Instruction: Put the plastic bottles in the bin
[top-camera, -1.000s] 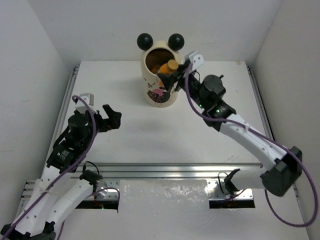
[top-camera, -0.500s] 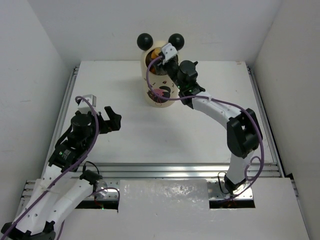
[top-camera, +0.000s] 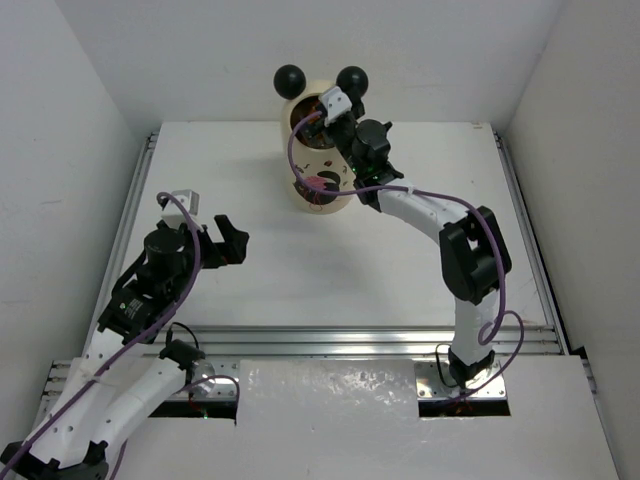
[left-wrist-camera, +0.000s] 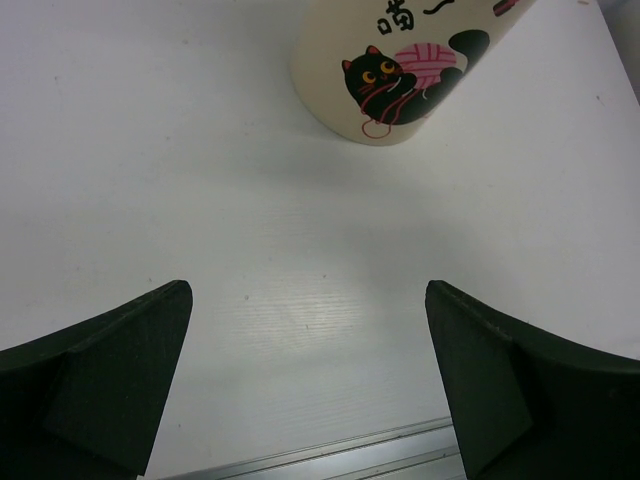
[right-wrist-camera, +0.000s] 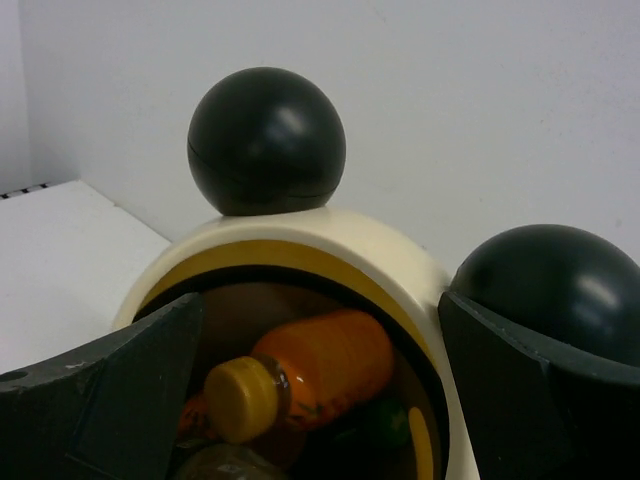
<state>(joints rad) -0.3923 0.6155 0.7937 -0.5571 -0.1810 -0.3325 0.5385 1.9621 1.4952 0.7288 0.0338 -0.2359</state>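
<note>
Right gripper sits over the bin, far centre, jaws released and empty. Orange bottle lies inside. Left gripper is spread, near left. We see no bottles on the table, so it looks done.

The overhead camera looks down on the whole table; both wrist cameras face the bin, the right closest.
</note>
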